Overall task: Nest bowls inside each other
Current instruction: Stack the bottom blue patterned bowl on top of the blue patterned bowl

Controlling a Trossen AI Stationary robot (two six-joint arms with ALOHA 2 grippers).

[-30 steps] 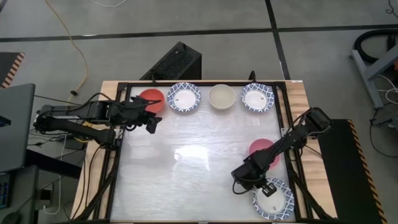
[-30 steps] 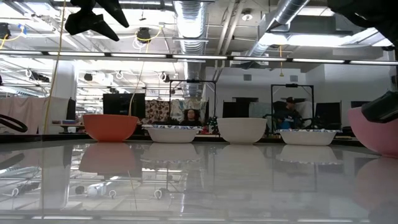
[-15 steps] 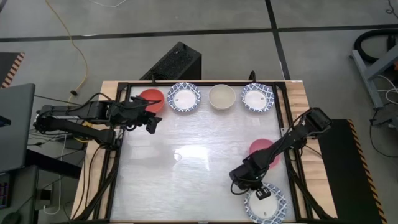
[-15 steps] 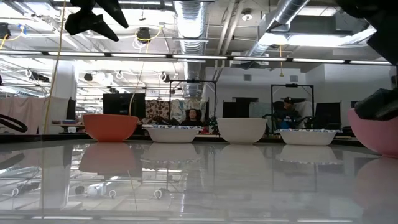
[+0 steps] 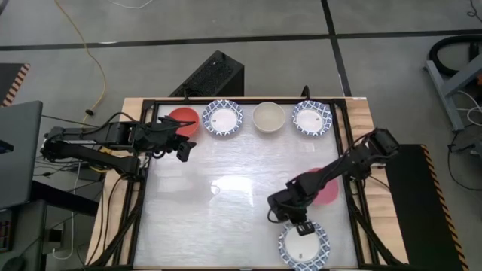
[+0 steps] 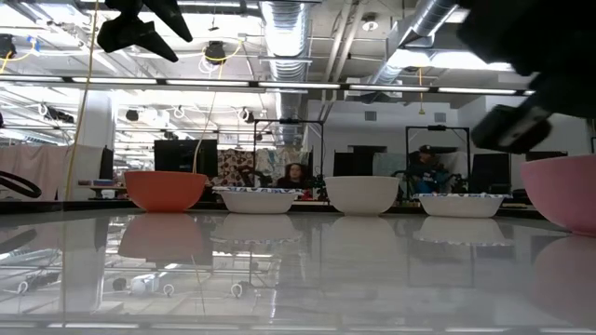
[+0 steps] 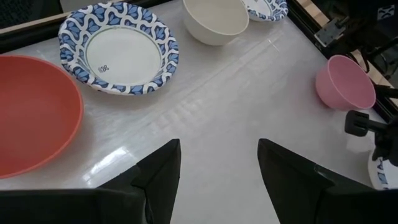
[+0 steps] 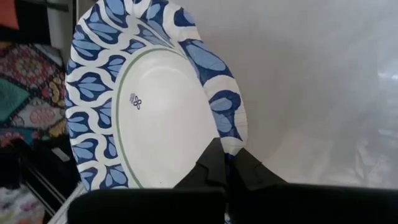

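A blue-patterned bowl [image 5: 303, 246] is held by its rim in the right pincer [image 5: 296, 224], the fingers pinched shut on the edge, above the near edge of the surface [image 5: 226, 203]. For the step to go well, by this reading, the bowl is best kept level on that thin rim grip, carried clear of the pink bowl [image 5: 325, 191] just beside the arm, and set down on the open surface near the middle before being let go.

The left pincer [image 5: 183, 147] is seen waiting with fingers wide apart near the far left corner, holding nothing.

Four bowls are lined along the far edge: a red bowl [image 5: 183, 120], a blue-patterned bowl beside it [image 5: 222, 118], a plain cream bowl [image 5: 268, 117] and another blue-patterned bowl [image 5: 311, 118], each apart from its neighbour. All six bowls in view appear empty, and none is yet nested in another.
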